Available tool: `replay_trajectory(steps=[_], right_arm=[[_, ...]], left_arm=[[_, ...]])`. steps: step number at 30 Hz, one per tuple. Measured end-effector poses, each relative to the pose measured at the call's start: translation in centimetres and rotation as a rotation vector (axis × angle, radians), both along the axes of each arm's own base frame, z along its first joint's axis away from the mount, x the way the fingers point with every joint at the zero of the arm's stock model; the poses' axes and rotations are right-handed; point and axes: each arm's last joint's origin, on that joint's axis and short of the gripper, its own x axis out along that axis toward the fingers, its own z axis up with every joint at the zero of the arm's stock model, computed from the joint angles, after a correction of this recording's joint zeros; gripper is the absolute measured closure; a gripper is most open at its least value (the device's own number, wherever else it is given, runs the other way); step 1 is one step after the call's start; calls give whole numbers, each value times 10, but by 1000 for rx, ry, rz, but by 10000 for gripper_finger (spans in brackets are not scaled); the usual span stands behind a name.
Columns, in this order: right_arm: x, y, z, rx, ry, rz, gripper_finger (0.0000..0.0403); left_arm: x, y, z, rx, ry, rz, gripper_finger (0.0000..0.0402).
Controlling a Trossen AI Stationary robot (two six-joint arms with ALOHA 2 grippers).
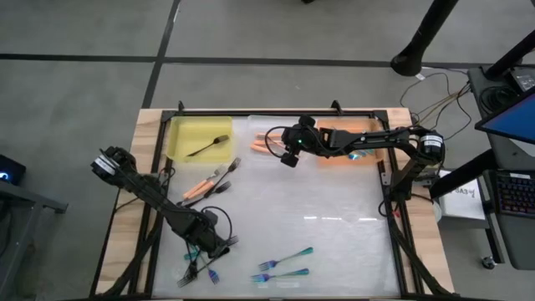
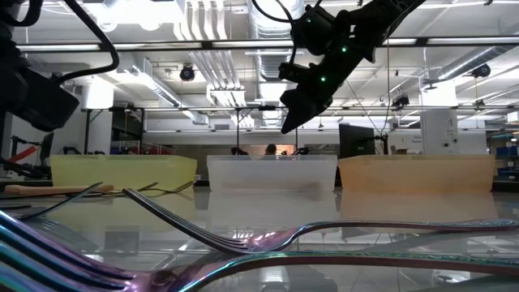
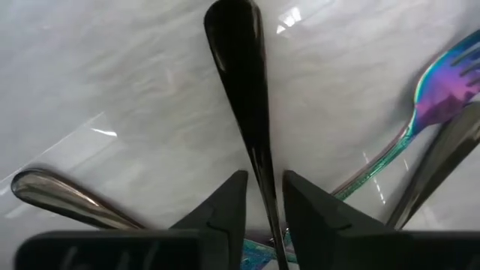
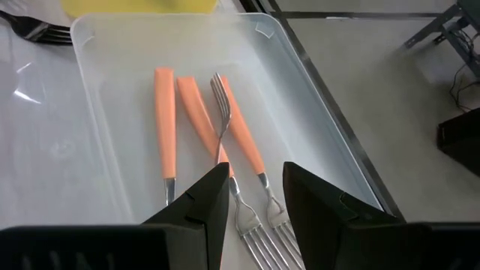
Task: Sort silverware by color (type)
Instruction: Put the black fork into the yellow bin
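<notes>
Two arms over a clear mat on the wooden table, with three bins along the far edge.

Yellow bin holds one black-handled fork; clear bin holds at least four forks, three showing orange handles; the orange bin is mostly hidden by the right arm. Right gripper hangs over the clear bin, fingers apart, empty. Left gripper is low at the near-left fork heap, fingers close on both sides of a black handle; whether they touch it I cannot tell. Two teal forks lie near the front. The heap's count is unclear. Behind is a lit workshop.

At least four forks, three showing orange handles, in clear bin; one black fork in yellow bin; two teal forks lying apart on table.
</notes>
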Motion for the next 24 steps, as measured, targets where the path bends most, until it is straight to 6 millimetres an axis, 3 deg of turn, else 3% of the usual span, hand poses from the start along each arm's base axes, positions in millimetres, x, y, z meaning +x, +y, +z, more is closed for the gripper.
replay_trajectory(steps=[5,13,17,24], right_arm=[[0,0,0,-11,9,11,284],[0,0,0,-15,12,15,284],[0,0,1,-16,10,15,284],[1,0,1,-18,7,15,284]], left_arm=[[0,2,0,1,15,6,391],[0,4,5,-34,1,13,397],[0,10,16,-36,-47,33,398],[8,22,54,-15,-254,60,399]])
